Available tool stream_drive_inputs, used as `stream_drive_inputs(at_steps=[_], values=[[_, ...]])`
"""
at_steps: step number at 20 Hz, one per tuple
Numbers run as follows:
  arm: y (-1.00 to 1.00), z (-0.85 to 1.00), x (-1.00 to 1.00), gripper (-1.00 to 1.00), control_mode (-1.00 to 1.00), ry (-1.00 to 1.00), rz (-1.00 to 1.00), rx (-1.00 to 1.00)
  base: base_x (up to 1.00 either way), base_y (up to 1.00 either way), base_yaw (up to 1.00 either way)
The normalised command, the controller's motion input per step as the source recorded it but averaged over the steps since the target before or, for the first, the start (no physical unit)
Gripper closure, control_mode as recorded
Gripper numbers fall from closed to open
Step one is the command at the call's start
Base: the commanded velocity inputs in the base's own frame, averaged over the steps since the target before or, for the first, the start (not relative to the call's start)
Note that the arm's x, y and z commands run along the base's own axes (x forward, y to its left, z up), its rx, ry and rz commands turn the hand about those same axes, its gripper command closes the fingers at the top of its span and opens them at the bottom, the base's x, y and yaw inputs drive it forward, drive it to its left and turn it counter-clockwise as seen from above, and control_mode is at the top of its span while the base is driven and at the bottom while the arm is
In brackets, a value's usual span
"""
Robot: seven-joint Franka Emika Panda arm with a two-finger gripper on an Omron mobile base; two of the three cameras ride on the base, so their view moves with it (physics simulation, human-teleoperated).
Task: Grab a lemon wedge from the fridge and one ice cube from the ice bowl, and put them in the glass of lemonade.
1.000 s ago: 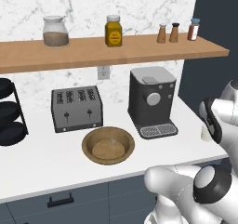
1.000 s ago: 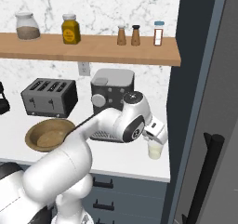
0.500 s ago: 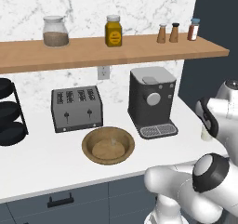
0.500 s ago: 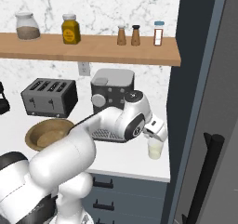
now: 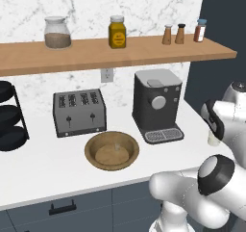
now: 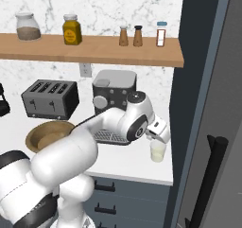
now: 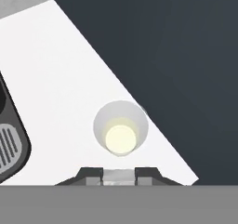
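The white arm reaches across a white counter (image 6: 123, 163) to its right end, where the gripper (image 7: 119, 175) hangs just above the glass of lemonade (image 6: 158, 152); the jaws are closed on a small pale piece (image 7: 118, 176) held between the fingertips (image 7: 93, 174), too small to name with certainty. In the hand view the glass sits directly below the tips, its pale yellow liquid showing as a bright disc inside the clear rim; the tumbler stands upright near the counter's right edge, just beside the tall dark grey fridge (image 6: 212, 104), whose door is shut and carries a black bar handle (image 6: 208, 179). The ice bowl (image 5: 112, 150), of light brown wood, rests well apart to the left, in front of a grey toaster (image 5: 79, 112) and left of a dark coffee machine (image 5: 156, 106); whether ice lies inside cannot be told. Above, a wooden shelf (image 5: 120, 53) holds two jars and three small shakers against a marble wall.
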Motion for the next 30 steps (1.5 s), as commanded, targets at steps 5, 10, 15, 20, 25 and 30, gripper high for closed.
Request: stream_drive_inputs(at_steps=[5,10,15,20,25,30], values=[[-0.02,0.0,0.45,1.0,-1.0,0.0,0.0,0.0,0.0,0.0,0.0],[-0.16,0.0,0.12,1.0,-1.0,0.0,0.0,0.0,0.0,0.0,0.0],[-0.08,-0.01,0.0,1.0,-1.0,0.0,-0.01,0.0,0.0,0.0,0.0],[-0.05,-0.18,0.14,1.0,-1.0,0.0,-0.03,0.0,0.0,0.0,0.0],[-0.08,-0.2,0.01,1.0,-1.0,0.0,-0.01,0.0,0.0,0.0,0.0],[-0.03,-0.21,0.0,1.0,-1.0,0.0,-0.03,0.0,0.0,0.0,0.0]])
